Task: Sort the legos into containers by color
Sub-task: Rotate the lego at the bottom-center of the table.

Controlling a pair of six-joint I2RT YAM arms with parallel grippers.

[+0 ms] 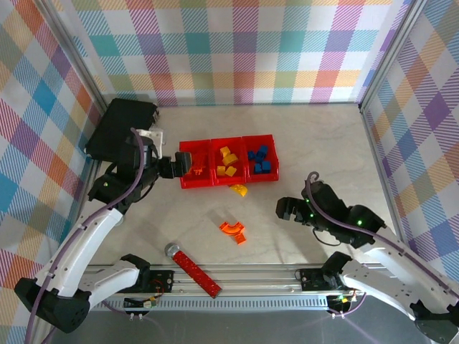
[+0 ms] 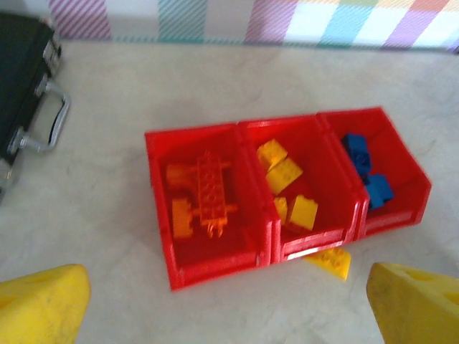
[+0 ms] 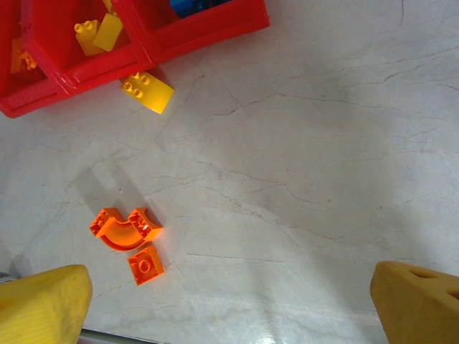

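Legos [image 2: 208, 193] sit sorted in the containers [image 1: 213, 183]: orange left, yellow middle, blue right. I see one yellow brick [image 3: 147, 89] on the table [image 1: 323, 143] just in front of the middle bin, and nearer the arms an orange arch [image 3: 125, 228] with a small orange brick [image 3: 145, 264] just beside it. My left gripper [image 1: 185, 165] hangs over the left bin's outer end, fingers spread and empty. My right gripper [image 1: 287, 209] is spread wide above bare table.

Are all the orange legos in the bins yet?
No, an orange arch and a small orange brick lie on the table, apart from the red bins.
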